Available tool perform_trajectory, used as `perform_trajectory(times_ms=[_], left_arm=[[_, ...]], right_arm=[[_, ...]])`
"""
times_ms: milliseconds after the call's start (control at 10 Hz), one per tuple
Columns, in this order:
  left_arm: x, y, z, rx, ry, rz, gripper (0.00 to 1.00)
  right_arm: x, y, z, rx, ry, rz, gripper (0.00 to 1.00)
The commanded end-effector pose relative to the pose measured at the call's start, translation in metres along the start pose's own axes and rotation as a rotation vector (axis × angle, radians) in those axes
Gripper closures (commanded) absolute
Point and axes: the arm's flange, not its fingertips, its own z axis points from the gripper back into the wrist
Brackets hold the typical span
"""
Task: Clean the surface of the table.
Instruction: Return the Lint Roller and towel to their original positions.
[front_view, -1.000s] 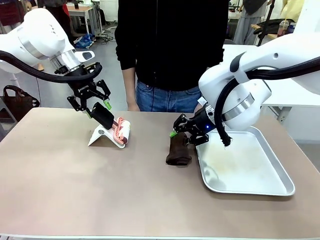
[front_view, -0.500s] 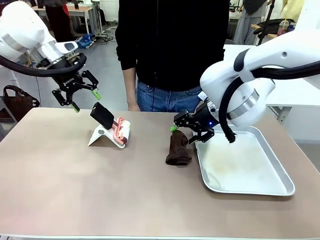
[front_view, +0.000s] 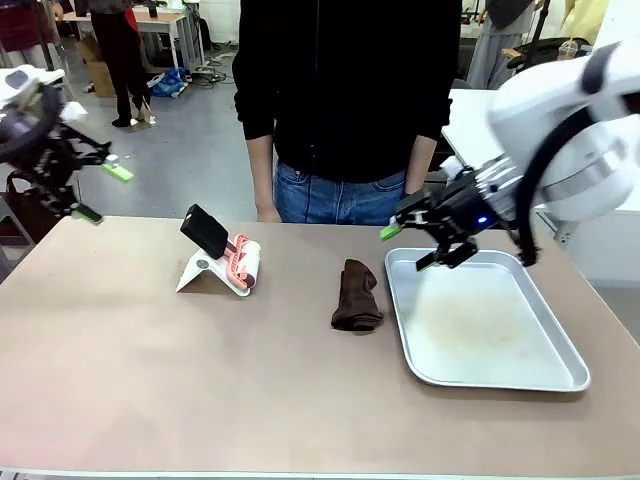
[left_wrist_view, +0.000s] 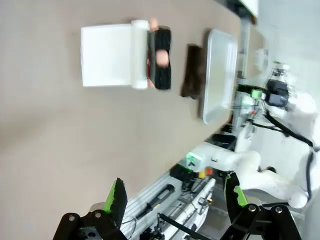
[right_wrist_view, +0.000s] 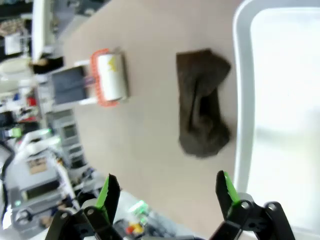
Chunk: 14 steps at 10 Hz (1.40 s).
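Right gripper (front_view: 410, 249): fingers spread, nothing between them, hanging over the far-left corner of the metal tray (front_view: 540, 375). Its wrist view looks down past the green pads at a dark brown cloth (right_wrist_view: 202, 120) lying on the table just beside the tray rim, apart from the gripper.

Left gripper (front_view: 95, 190): spread and empty too, raised off the table's far-left corner (blurred in the front view). Its wrist view shows the lint roller (left_wrist_view: 150, 57) well below it.

Lint roller (front_view: 240, 262) rests on a white wedge-shaped stand (front_view: 200, 272), black handle tilted up toward the left, presumably so it is easy to grasp. Roll is white with a pink-red frame.

Cloth is soft, crumpled, folded on itself; likely the wiping tool, though neither arm holds it.

Tray: shiny, shallow, rounded corners, faint smears on its floor.

Table (front_view: 200, 390): smooth matte taupe top, pale thin edge, spanning the whole foreground. A person (front_view: 345, 100) in black stands at its far side.
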Motion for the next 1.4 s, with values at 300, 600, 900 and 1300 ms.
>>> perform_trajectory(times_ms=[300, 600, 900, 1300], left_arm=[[-0.022, 0.072, 0.042, -0.369, -0.119, -0.097, 0.00], [-0.014, 0.070, 0.046, -0.502, -0.153, -0.176, 0.00], [-0.020, 0.073, 0.045, -0.448, -0.170, -0.116, 0.00], [-0.020, 0.073, 0.045, -0.448, -0.170, -0.116, 0.00]], right_arm=[[-0.026, -0.072, 0.097, 0.473, 0.173, -0.111, 0.00], [-0.035, -0.105, 0.117, 0.691, 0.225, -0.077, 0.00], [-0.040, -0.097, 0.120, 0.601, 0.226, -0.092, 0.00], [-0.040, -0.097, 0.120, 0.601, 0.226, -0.092, 0.00]])
